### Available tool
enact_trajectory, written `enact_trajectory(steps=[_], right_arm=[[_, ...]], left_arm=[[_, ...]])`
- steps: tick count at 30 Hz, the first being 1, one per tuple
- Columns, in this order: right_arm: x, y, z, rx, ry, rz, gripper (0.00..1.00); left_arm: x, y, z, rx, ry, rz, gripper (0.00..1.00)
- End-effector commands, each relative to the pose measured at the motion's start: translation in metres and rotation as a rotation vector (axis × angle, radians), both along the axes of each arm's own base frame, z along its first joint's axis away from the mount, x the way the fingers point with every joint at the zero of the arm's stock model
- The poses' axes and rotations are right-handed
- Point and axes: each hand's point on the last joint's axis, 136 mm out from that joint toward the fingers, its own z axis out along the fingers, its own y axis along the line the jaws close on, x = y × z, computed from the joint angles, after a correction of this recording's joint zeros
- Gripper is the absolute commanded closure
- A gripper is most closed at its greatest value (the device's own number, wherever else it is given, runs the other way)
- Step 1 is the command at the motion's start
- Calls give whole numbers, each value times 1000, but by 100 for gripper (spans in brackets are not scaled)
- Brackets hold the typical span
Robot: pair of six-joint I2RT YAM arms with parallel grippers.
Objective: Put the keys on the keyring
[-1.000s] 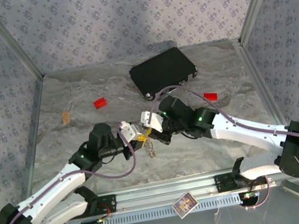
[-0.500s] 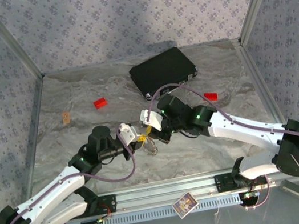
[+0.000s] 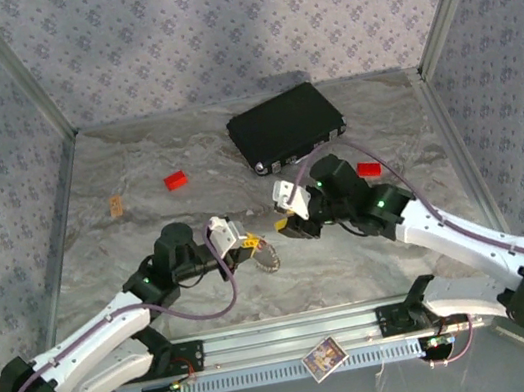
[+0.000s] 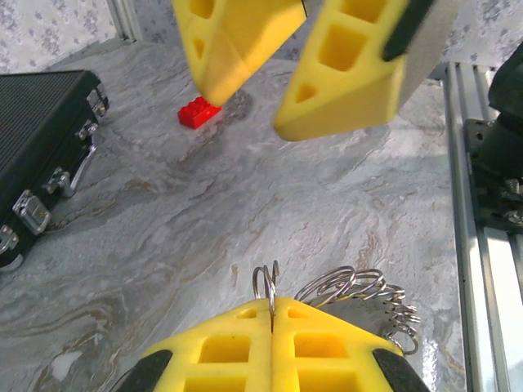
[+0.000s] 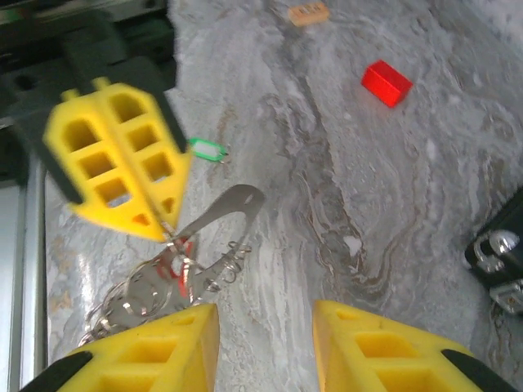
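My left gripper [image 4: 271,306] is shut on the keyring [image 4: 359,287], pinching a thin wire loop while the coiled shiny rings hang to its right well above the table. In the right wrist view the keyring [image 5: 155,282] dangles under the left gripper [image 5: 159,227], with the red key's tag [image 5: 176,261] among its loops. The green key [image 5: 207,149] lies on the table beyond. My right gripper [image 5: 265,347] is open and holds nothing, a short way right of the ring. From above, the left gripper [image 3: 247,246], keyring [image 3: 269,258] and right gripper [image 3: 285,224] sit mid-table.
A black case [image 3: 285,126] stands at the back. One red block [image 3: 175,181] lies back left, another [image 3: 369,169] behind the right arm. A small tan piece [image 3: 117,205] lies far left. The metal rail [image 3: 287,339] runs along the near edge.
My right gripper has opened and drawn back to the right, away from the keyring. The left gripper stays shut on the ring, barely shifted.
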Motion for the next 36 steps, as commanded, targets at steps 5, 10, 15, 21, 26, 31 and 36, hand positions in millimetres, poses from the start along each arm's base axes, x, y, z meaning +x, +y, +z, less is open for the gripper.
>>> enact_trajectory(steps=[5, 10, 15, 21, 26, 31, 36], right_arm=[[-30, 14, 2, 66, -22, 229, 73], [-43, 20, 0, 90, 35, 283, 74], [-43, 18, -14, 66, 45, 270, 72], [-31, 20, -20, 54, 27, 207, 71], [-29, 20, -21, 58, 15, 188, 73], [-29, 19, -24, 57, 21, 180, 76], [-38, 26, -22, 75, 55, 226, 81]], left_arm=[[-13, -16, 24, -103, -143, -163, 100], [-12, -20, 26, -109, -172, -186, 100], [-13, -19, 24, -99, -175, -185, 100], [-16, -19, 22, -97, -167, -198, 100], [-18, -19, 24, -101, -166, -211, 100], [-21, -19, 23, -101, -161, -223, 100], [-23, -19, 26, -115, -153, -234, 100]])
